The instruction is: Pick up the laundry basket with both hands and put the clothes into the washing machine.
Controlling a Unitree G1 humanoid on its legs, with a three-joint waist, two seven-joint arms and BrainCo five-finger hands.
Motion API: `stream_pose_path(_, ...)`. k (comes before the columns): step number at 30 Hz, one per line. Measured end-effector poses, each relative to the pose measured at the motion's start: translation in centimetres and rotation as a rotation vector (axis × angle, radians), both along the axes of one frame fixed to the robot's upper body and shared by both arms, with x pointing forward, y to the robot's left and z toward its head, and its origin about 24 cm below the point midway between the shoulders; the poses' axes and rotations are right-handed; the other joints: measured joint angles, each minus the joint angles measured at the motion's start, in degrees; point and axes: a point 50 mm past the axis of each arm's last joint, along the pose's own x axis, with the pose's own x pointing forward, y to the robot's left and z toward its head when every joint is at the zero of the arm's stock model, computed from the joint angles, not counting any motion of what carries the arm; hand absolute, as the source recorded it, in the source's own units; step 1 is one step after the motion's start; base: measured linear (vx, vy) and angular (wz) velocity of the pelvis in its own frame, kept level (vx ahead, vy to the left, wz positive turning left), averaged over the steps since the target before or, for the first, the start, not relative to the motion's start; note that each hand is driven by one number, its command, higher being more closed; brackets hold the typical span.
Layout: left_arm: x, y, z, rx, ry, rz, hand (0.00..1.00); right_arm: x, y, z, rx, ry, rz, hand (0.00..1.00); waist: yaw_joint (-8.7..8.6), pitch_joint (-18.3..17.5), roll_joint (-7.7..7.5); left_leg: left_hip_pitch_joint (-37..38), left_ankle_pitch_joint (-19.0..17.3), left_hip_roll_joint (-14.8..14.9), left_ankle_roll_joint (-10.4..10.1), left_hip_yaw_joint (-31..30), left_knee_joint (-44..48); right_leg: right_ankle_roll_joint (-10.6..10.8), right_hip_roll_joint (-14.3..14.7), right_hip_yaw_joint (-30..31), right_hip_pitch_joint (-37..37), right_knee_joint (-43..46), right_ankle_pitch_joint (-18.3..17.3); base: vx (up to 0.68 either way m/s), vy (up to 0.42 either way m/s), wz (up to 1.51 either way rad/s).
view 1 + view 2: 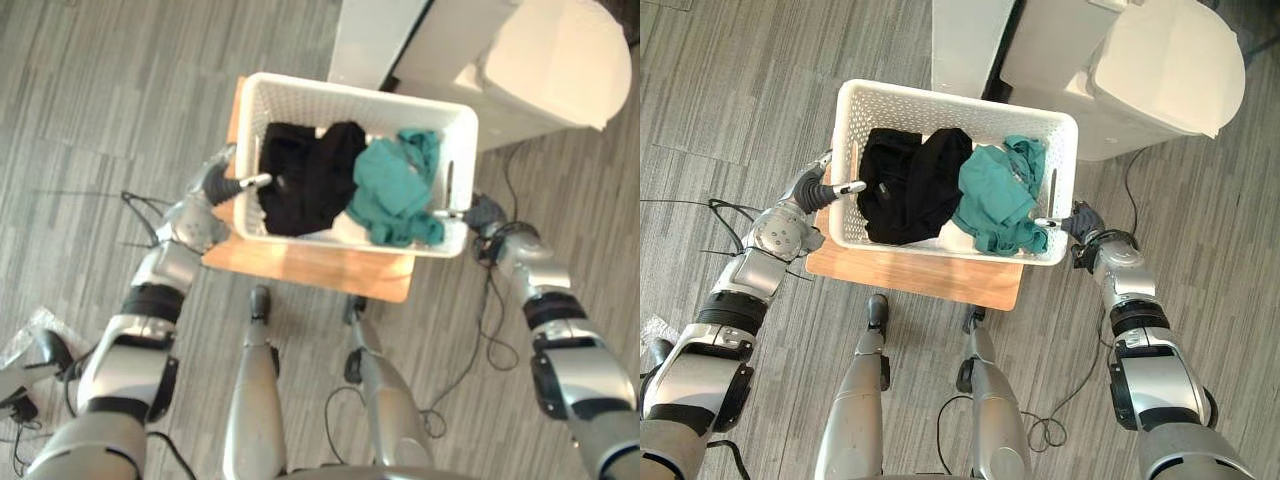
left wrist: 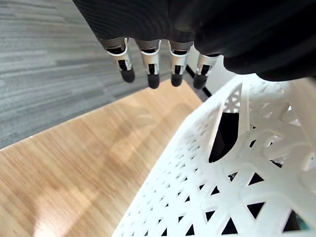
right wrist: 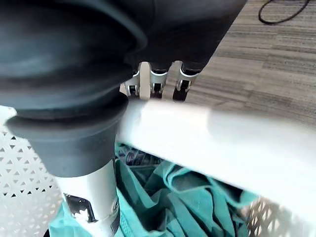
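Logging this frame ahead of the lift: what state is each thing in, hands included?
basket: upright on the wooden table, holding clothes.
black clothes: crumpled in the basket, on the robot's left.
teal clothes: crumpled in the basket, on the robot's right.
left hand: open, fingers straight outside the basket wall.
right hand: closed on the basket's rim.
washing machine: open or closed, cannot tell.

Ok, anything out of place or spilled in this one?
Nothing has spilled: the black clothes and the teal clothes lie inside the laundry basket. The one oddity is the basket's placing. It is wider than the wooden table under it, so its right end juts past the table's edge.
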Motion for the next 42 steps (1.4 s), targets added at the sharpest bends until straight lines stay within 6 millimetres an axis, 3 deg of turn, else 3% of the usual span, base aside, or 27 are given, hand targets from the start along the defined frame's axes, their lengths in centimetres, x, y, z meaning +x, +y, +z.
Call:
stream_pose_path(5, 0.1, -0.1, 0.0, -0.003, 0.001, -0.004, 0.00, 0.5, 0.2, 0.3, -0.017, 0.011, -0.005, 0.00, -0.06, 0.00, 0.01, -0.53, -0.43, -0.28, 0.13, -0.45, 1.02, -1.27, -0.12, -0.12, 0.05, 0.00, 0.43, -0.02, 0.025, 0.03)
stream_pose_path(6, 0.2, -0.1, 0.0, -0.016, 0.003, -0.002, 0.00, 0.6, 0.2, 0.4, -0.027, 0.015, -0.007, 1.00, -0.12, -0.01, 0.01, -0.87, -0.65, -0.42, 0.20, -0.45, 1.62, -2.18, -0.25, -0.13, 0.03, 0.00, -0.37, -0.05, 0.026, 0.01)
stream_pose_path(9, 0.4, -0.3, 0.0, -0.042, 0.007, 0.002, 0.00, 0.8, 0.3, 0.5, -0.043, 0.021, -0.011, 1.00, -0.07, -0.01, 0.01, -1.09, -0.65, -0.48, 0.23, -0.43, 1.93, -1.77, -0.75, -0.51, -0.06, -0.01, -1.18, -0.08, 0.038, -0.01)
stream_pose_path(10, 0.5, -0.3, 0.0, -0.045, 0.008, 0.002, 1.00, 0.9, 0.3, 0.5, -0.055, 0.025, -0.019, 1.00, -0.07, -0.02, 0.03, -1.12, -0.64, -0.54, 0.24, -0.41, 1.94, -1.65, -0.89, -0.77, -0.06, -0.01, -1.27, -0.06, 0.020, 0.00)
stream_pose_path(14, 0.5, -0.7, -0.2, -0.047, 0.011, -0.010, 1.00, 1.0, 0.0, 0.4, -0.120, 0.038, -0.056, 1.00, -0.07, -0.69, 0.19, -1.55, -0.66, -0.57, 0.22, -0.59, 2.06, -1.10, -1.04, -1.29, -0.18, 0.00, -0.83, -0.04, 0.017, 0.06)
stream_pose_path(22, 0.4, -1.2, -0.1, -0.003, -0.030, 0.001, 1.00, 1.1, 0.5, 0.9, -0.264, 0.012, -0.093, 1.00, 0.01, -1.11, 0.51, -2.18, -1.48, -0.62, 0.41, -0.79, 3.93, -1.96, -0.99, -1.21, -0.17, -0.01, -0.26, -0.03, 0.014, -0.02)
stream_pose_path(24, -0.3, -1.2, -0.3, 0.134, -0.065, 0.007, 1.00, 0.6, 0.7, 0.8, -0.285, -0.024, -0.099, 1.00, 0.01, -1.06, 0.61, -2.20, -1.52, -0.62, 0.44, -0.81, 4.00, -2.10, -1.02, -1.22, -0.15, -0.01, -0.37, -0.04, 0.013, 0.00)
stream_pose_path(25, -1.1, -1.0, -0.6, 0.312, -0.089, -0.007, 1.00, 0.0, 0.6, 0.7, -0.301, -0.046, -0.109, 1.00, 0.12, -1.10, 0.93, -2.19, -1.67, -0.60, 0.44, -0.81, 4.10, -2.06, -1.02, -1.24, -0.06, -0.01, -0.34, 0.00, 0.000, 0.00)
stream_pose_path(27, -1.8, -0.9, -1.0, 0.476, -0.120, -0.020, 1.00, -0.7, 0.3, 0.0, -0.301, -0.052, -0.123, 1.00, 0.52, -1.06, 1.62, -2.09, -2.31, -0.52, 0.56, -0.83, 4.83, -2.06, -0.97, -1.32, 0.41, -0.01, -0.29, 0.00, 0.000, 0.00)
stream_pose_path(31, -3.4, -0.2, -2.6, 0.627, -0.122, -0.022, 1.00, -2.6, 0.2, -1.0, -0.301, -0.081, -0.113, 1.00, 0.70, -0.74, 3.25, -0.66, -4.11, -0.56, 0.98, -0.58, 6.52, -2.43, -0.70, -1.19, 2.50, -0.01, -0.02, -0.01, 0.031, -0.05)
stream_pose_path(38, -4.7, -0.1, -3.6, 0.634, -0.128, 0.019, 1.00, -3.7, 0.3, 0.5, -0.317, -0.180, -0.135, 1.00, 0.17, -0.46, 3.68, 1.57, -5.24, -0.84, 1.36, 0.14, 7.07, -3.06, -0.80, 0.00, 4.36, -0.02, -0.15, -0.02, 0.031, -0.05)
stream_pose_path(42, -5.8, -0.2, -2.2, 0.563, -0.232, 0.067, 1.00, -4.9, 0.4, 0.5, -0.296, -0.220, -0.150, 1.00, 0.05, -0.10, 4.23, 3.64, -5.68, -0.73, 1.39, 0.96, 6.60, -3.88, -0.73, 0.67, 5.59, -0.03, -0.77, -0.01, 0.013, -0.10)
